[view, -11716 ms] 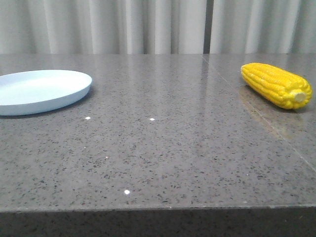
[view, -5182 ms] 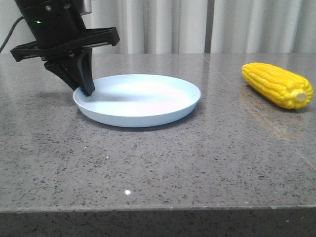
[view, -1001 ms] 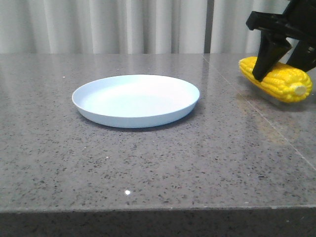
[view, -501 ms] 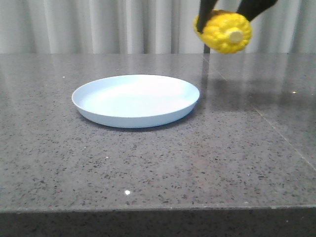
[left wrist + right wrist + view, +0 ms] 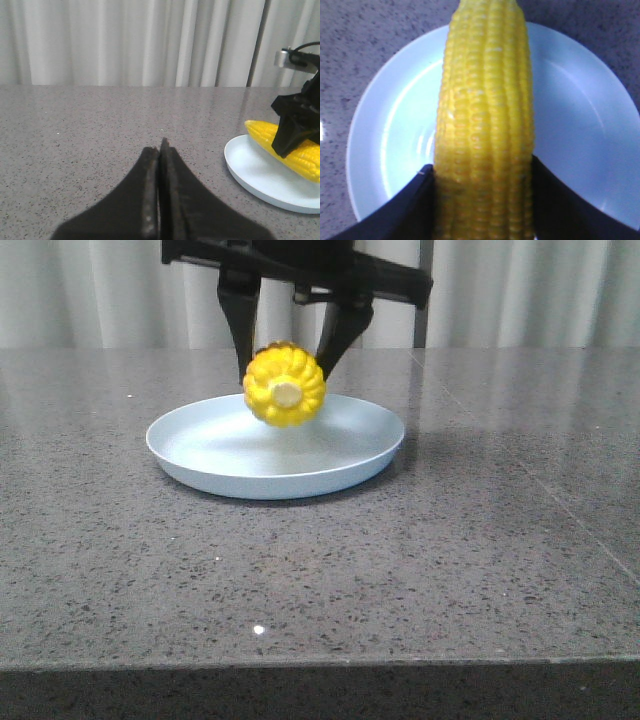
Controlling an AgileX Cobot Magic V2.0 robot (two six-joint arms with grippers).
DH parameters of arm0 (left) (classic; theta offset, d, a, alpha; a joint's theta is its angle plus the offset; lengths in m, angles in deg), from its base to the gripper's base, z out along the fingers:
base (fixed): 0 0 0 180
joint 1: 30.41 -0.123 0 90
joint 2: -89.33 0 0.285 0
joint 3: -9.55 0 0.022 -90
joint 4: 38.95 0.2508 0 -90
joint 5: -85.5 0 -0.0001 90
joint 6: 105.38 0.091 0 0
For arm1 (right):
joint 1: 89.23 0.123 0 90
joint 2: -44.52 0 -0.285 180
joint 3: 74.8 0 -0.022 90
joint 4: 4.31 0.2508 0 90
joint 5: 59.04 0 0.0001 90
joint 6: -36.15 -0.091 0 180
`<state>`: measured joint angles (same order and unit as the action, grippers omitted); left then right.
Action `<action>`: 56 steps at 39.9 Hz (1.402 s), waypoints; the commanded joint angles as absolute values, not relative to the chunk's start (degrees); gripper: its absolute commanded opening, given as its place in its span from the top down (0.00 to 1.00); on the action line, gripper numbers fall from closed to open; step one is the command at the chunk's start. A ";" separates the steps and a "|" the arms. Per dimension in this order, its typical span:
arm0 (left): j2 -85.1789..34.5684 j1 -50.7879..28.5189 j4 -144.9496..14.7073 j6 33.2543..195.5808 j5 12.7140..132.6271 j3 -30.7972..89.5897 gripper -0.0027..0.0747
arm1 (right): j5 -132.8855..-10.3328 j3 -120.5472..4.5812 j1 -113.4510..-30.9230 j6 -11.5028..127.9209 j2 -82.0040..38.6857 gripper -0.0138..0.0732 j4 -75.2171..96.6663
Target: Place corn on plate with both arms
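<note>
Corn (image 5: 285, 386) hangs just above the plate (image 5: 200, 455), clamped in the right pincer (image 5: 288, 335). The left pincer (image 5: 159, 150) sits pressed together, empty. Next, I reckon: lower, then let go.

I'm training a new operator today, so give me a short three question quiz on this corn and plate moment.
1. True or false: the corn already lies flat on the plate.
2. Which gripper holds the corn: A left, B right, C both?
3. Fill in: the left gripper has its fingers pressed ____.

Key:
1. False. In the front view it hangs just above the plate, stub end toward the camera.
2. B. The right gripper clamps it on both sides.
3. Together, holding nothing.
</note>
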<state>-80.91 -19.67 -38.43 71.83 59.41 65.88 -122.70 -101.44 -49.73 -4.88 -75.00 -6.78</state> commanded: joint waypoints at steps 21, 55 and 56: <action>-80.17 -19.68 -38.44 71.97 63.86 64.46 0.99 | -123.60 -103.68 -49.84 -6.21 -72.30 0.22 -9.15; -80.17 -19.68 -38.44 71.97 63.86 64.46 0.99 | -132.20 -95.43 -70.38 10.29 -49.70 0.91 -9.49; -80.17 -19.68 -38.44 71.97 63.86 64.46 0.99 | -131.86 -94.03 -71.12 10.88 -48.77 0.91 -9.49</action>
<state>-80.91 -19.67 -38.43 71.83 59.41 65.88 -130.45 -96.14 -68.83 8.87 -54.70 -8.40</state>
